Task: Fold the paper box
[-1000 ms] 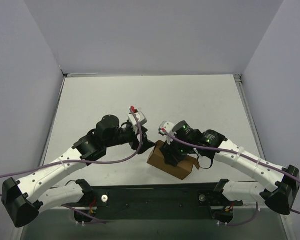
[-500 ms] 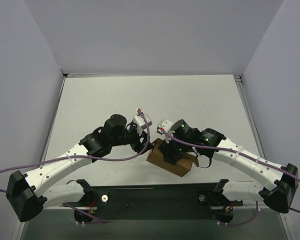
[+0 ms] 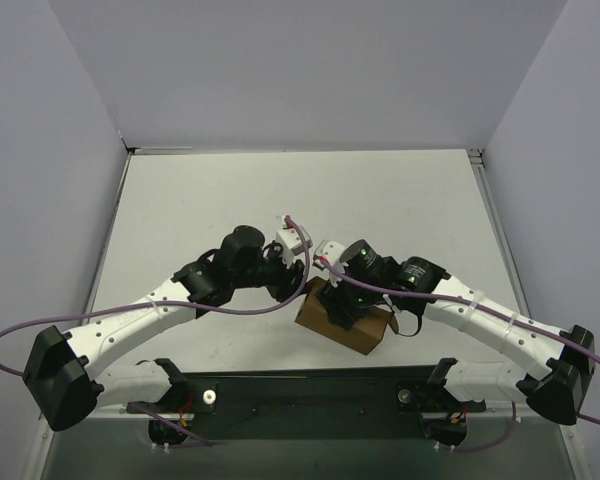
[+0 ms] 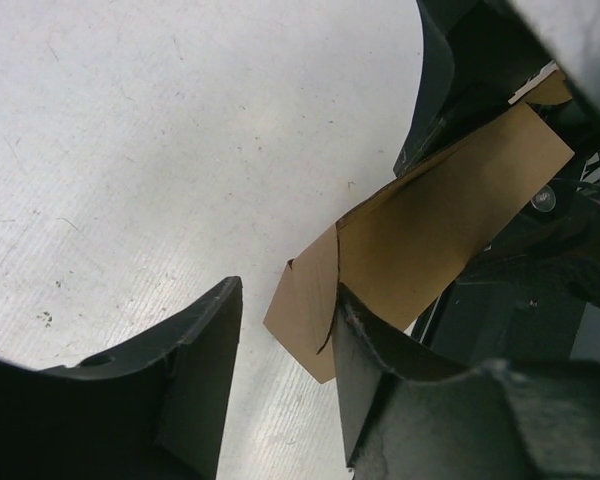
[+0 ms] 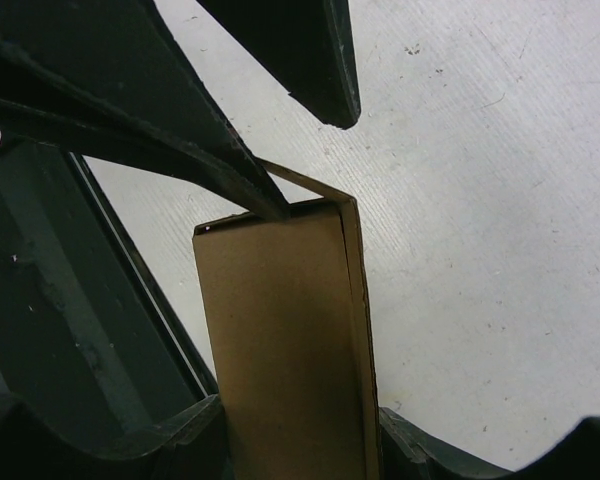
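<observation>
Two grippers meet at the box [image 3: 365, 335], which you'll find in the air above the table [image 3: 230, 200] near its front edge, roughly midway between the arm bases and set at a slant to that edge. Your right gripper [image 3: 340, 300] reaches it from the right and holds it: in the right wrist view the brown panel fills the gap between the two fingers, which press it from both sides. Your left gripper [image 3: 290, 285] sits just beside the box's left end. Its jaws stand apart at a middling width (bare table shows between them in the left wrist view) and they grip nothing. A loose flap [image 4: 305, 310] sticks out from the box's end into that gap, with its edge against the finger [image 4: 380, 380] nearer the box and clear of the other one. Seen from the right wrist, one left fingertip touches the box's far edge, where a thin flap stands slightly off the panel
</observation>
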You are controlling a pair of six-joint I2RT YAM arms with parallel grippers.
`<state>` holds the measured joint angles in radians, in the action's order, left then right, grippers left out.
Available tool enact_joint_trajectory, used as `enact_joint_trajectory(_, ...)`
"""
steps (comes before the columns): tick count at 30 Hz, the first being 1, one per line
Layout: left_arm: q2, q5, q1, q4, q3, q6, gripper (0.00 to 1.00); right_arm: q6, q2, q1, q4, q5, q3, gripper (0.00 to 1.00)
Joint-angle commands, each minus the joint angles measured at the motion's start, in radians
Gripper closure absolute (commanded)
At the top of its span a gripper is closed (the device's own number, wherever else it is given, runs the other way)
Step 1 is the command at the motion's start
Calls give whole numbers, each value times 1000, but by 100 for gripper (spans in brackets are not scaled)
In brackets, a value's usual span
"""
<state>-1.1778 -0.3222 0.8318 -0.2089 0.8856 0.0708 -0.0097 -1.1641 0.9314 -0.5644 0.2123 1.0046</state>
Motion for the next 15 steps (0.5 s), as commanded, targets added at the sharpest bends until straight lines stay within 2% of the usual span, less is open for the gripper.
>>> enact_joint_trajectory(1, -19, -14, 7, 45, 61, 18, 51, -15, -26, 9, -8, -33, 20, 59)
enact_joint_trajectory(9, -2, 14, 9, 37, 50, 20, 48, -19, -43, 9, -8, -48, 22, 59)
enact_joint_trajectory(13, -9, 5, 12, 40, 49, 21, 54, -19, -51, 9, -8, -45, 26, 59)
enact_joint_trajectory(14, -9, 5, 12, 45, 50, 23, 61, -19, -52, 9, -8, -47, 26, 59)
enact_joint_trajectory(15, -8, 11, 13, 49, 47, 27, 63, -21, -54, 9, -9, -50, 26, 59)
